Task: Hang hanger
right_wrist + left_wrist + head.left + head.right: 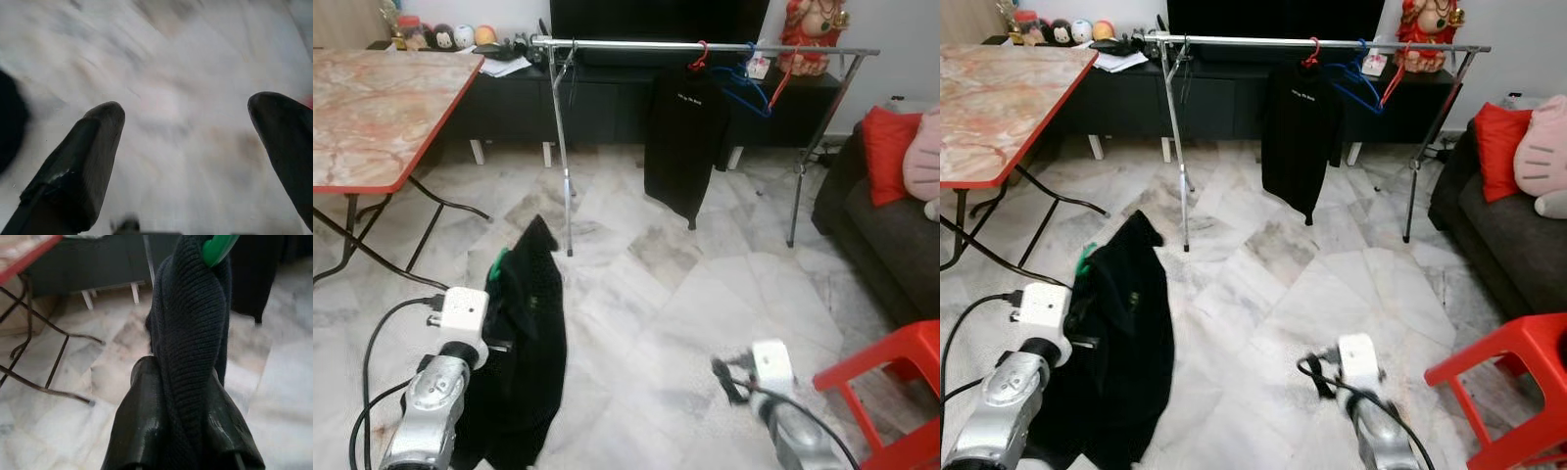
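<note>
Left hand [181, 396] clamps black sweater [524, 343] on green hanger [217, 247]; right hand [188, 161] spread wide.

Pale grey-white marble floor [685, 294] with darker veining covers the room. At ten o'clock stands a folding counter [372, 108] with a pinkish marble-pattern top, red edging and thin black crossed legs. Along the far wall at twelve o'clock runs a low black cabinet [597, 103] on white feet, small ornaments at its left end and a red figurine [811, 29] at one o'clock. A dark sofa [891, 230] with a red cushion [886, 152] sits at three o'clock. A red plastic stool [891, 392] stands at four o'clock.
</note>
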You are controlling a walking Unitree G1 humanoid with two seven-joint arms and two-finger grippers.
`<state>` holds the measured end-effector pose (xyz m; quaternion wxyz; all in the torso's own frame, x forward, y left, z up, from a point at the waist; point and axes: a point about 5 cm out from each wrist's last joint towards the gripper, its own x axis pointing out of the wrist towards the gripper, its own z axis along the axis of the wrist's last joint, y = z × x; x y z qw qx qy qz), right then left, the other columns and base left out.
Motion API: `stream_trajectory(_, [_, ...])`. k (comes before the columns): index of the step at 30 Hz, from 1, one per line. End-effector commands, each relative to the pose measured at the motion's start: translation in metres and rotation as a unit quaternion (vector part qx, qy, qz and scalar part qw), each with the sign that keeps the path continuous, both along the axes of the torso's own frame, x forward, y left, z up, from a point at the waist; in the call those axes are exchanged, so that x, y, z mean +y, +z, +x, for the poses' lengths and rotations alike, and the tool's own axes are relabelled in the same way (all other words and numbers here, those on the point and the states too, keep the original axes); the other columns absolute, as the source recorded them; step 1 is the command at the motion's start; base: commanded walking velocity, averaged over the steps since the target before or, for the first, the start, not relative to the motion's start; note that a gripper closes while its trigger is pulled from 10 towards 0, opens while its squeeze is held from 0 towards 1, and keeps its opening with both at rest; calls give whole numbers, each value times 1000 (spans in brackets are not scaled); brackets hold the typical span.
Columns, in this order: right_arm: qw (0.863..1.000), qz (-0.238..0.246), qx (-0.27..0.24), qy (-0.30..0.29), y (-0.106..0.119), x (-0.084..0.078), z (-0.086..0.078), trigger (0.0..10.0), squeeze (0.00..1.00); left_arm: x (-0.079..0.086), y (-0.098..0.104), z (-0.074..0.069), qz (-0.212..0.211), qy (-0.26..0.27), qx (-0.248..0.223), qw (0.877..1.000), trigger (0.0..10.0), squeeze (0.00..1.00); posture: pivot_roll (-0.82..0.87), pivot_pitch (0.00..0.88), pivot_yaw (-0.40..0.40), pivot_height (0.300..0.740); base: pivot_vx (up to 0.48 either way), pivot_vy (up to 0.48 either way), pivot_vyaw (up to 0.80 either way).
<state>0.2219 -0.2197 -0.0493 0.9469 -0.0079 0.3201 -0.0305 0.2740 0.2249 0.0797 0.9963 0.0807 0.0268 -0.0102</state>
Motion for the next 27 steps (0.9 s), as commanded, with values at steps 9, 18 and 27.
stream_trajectory(9, [991,17,105,-79,-30,-10,-51,10000,0,-25,12,-9,-29,-25,-25,999,10000,0,-32,0,-56,740,0,0,0])
stream_trajectory(18, [990,30,111,-82,-31,-2,-49,10000,0,-33,10,-8,-35,-36,-5,999,10000,0,-39,0,-50,740,126,0,0])
stream_trajectory(27, [989,37,114,-85,-34,6,-50,10000,0,-35,7,-12,-41,-35,7,999,10000,0,-44,6,-49,740,345,0,0])
